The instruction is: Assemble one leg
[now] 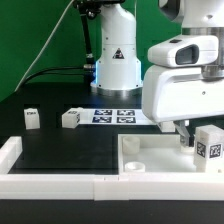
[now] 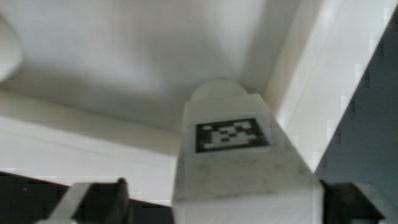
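Note:
My gripper (image 1: pixel 190 138) hangs over the right part of the large white panel (image 1: pixel 150 158) and is just starting to close around one leg (image 1: pixel 210 147), a small white block with square tags. In the wrist view this leg (image 2: pixel 228 140) runs out from between the two dark fingers (image 2: pixel 103 202), tag facing the camera. Its far end is over the panel's flat face (image 2: pixel 125 70), close to a raised rim. Two more legs lie on the black table at the exterior view's left, one (image 1: pixel 32 117) further left than the other (image 1: pixel 70 118).
White border rails (image 1: pixel 60 184) run along the front and the exterior view's left (image 1: pixel 10 152). The marker board (image 1: pixel 113 117) lies in front of the robot base (image 1: pixel 115 60). A green wall stands behind.

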Tool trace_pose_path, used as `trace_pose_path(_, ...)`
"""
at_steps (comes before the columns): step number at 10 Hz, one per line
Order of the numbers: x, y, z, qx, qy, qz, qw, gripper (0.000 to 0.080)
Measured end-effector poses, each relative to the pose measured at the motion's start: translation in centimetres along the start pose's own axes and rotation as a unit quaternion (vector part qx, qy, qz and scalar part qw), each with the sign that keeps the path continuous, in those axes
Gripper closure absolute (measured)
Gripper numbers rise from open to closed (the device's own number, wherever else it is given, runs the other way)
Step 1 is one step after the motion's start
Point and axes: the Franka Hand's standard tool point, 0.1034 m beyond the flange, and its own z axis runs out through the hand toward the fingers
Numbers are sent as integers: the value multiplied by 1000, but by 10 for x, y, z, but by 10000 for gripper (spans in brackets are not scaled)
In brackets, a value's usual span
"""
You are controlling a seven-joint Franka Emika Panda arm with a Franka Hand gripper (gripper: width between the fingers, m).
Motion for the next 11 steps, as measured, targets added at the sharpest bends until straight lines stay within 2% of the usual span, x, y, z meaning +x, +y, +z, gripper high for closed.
trace_pose_path(1, 0, 0, 0, 0, 0, 0, 1000, 351)
trace_pose_path(2, 0, 0, 0, 0, 0, 9, 1000, 509)
trace_pose_path(4, 0, 0, 0, 0, 0, 25, 1000, 508)
trace_pose_path(5, 0, 0, 0, 2, 3, 76, 997, 508)
trace_pose_path(6, -1, -2, 0, 4, 7, 164, 986, 508)
trace_pose_path(8, -2, -2, 1, 9, 10, 258, 966, 508)
trace_pose_path(11, -6, 7, 1, -4, 11, 399, 917, 501)
